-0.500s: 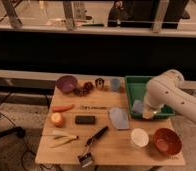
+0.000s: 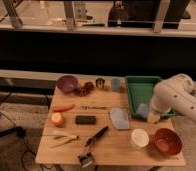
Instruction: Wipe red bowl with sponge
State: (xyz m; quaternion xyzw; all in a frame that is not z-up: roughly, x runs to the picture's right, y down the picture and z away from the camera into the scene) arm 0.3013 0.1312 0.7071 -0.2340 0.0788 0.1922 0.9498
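Claw (image 2: pixel 149 115) clenched on sponge (image 2: pixel 142 109), near surface's right edge by green tray (image 2: pixel 136 80). Red bowl (image 2: pixel 167 142) at front-right corner, white cup (image 2: pixel 139 138) just beside. Risk: descent clips cup; wipe pressure shoves bowl off edge.

The wooden counter (image 2: pixel 111 150) looks matt; the red bowl (image 2: pixel 167 141) is glossy. The hand (image 2: pixel 147 116), over the green plastic tray's (image 2: pixel 138 90) front edge, grips the matt sponge (image 2: pixel 142 110).
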